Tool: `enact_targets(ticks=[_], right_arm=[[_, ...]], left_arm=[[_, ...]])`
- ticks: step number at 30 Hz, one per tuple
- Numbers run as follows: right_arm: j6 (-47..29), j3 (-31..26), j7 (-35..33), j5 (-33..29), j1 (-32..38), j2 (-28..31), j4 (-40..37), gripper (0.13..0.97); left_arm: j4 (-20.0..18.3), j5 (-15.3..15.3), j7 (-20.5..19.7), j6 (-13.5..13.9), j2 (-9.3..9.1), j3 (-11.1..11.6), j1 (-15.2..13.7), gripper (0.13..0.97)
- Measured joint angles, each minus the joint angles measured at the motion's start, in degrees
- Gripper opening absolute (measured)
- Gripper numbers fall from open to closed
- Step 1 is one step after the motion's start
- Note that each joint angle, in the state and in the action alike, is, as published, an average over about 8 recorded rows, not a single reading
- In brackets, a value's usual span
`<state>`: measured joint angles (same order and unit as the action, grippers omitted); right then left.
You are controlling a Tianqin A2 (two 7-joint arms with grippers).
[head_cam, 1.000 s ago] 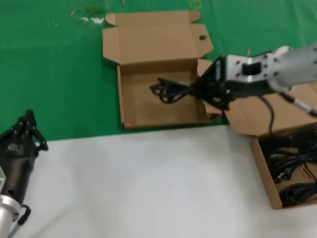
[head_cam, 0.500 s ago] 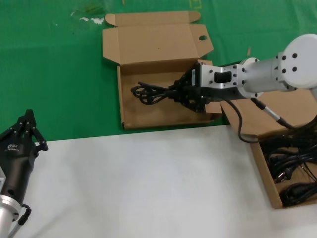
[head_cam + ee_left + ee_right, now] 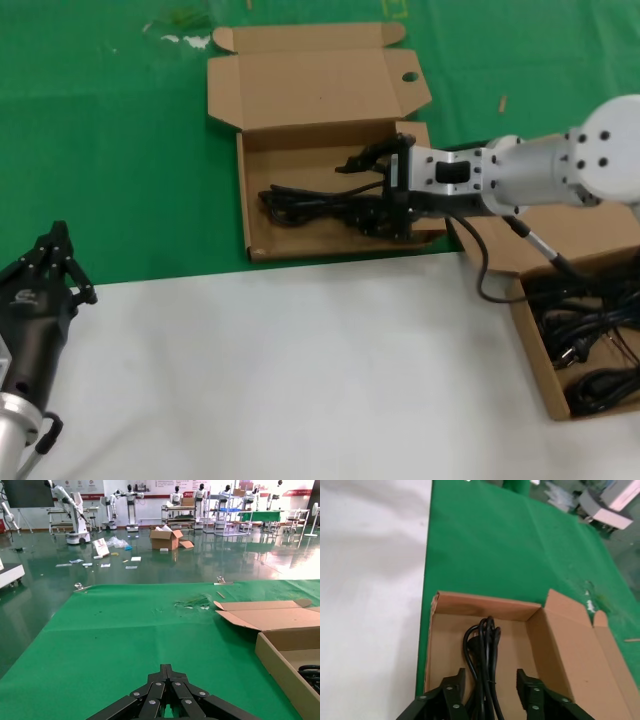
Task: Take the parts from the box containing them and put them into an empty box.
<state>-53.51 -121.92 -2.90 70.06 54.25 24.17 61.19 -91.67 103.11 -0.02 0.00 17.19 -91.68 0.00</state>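
The right gripper reaches into the punched-hole box, fingers spread wide — holding nothing. A cable bundle lies on the box floor between and ahead of its fingertips. The left gripper waits well apart — fingers closed together.

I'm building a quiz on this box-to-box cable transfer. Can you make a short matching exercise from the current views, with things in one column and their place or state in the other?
Things:
1. cable bundle
2. right gripper
3. left gripper
4. box with the punched hole

Places or states:
A. idle at the near left, over the edge of the green mat
B. lying on the floor of the box with the punched hole
C. fingers open, astride one end of the bundle
D. lid folded open on the green mat

Pairs: 1-B, 2-C, 3-A, 4-D
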Motion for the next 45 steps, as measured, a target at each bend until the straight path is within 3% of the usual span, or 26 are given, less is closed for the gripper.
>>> enact_targets(ticks=[3, 10, 24, 33, 38, 41, 45], right_arm=[[0.2, 1.2, 2.3, 1.1, -2.3, 1.9, 4.0, 0.330], [0.4, 3.9, 8.4, 3.3, -7.9, 6.0, 12.7, 0.476], [5.1, 6.5, 8.5, 6.0, -12.5, 5.2, 15.1, 0.763], [11.3, 9.5, 7.8, 9.5, -17.8, 3.7, 17.0, 0.890], [14.8, 11.2, 7.4, 11.5, -20.9, 2.8, 18.2, 0.944], [16.9, 12.3, 7.2, 12.7, -22.7, 2.3, 18.8, 0.944], [19.7, 13.7, 6.8, 14.2, -25.1, 1.5, 19.7, 0.952]], left_arm=[[0.0, 0.0, 0.0, 0.0, 0.00, 0.0, 0.0, 0.140], [0.0, 0.0, 0.0, 0.0, 0.00, 0.0, 0.0, 0.140], [0.0, 0.0, 0.0, 0.0, 0.00, 0.0, 0.0, 0.181], [0.0, 0.0, 0.0, 0.0, 0.00, 0.0, 0.0, 0.287], [0.0, 0.0, 0.0, 0.0, 0.00, 0.0, 0.0, 0.395], [0.0, 0.0, 0.0, 0.0, 0.00, 0.0, 0.0, 0.460], [0.0, 0.0, 0.0, 0.0, 0.00, 0.0, 0.0, 0.460]])
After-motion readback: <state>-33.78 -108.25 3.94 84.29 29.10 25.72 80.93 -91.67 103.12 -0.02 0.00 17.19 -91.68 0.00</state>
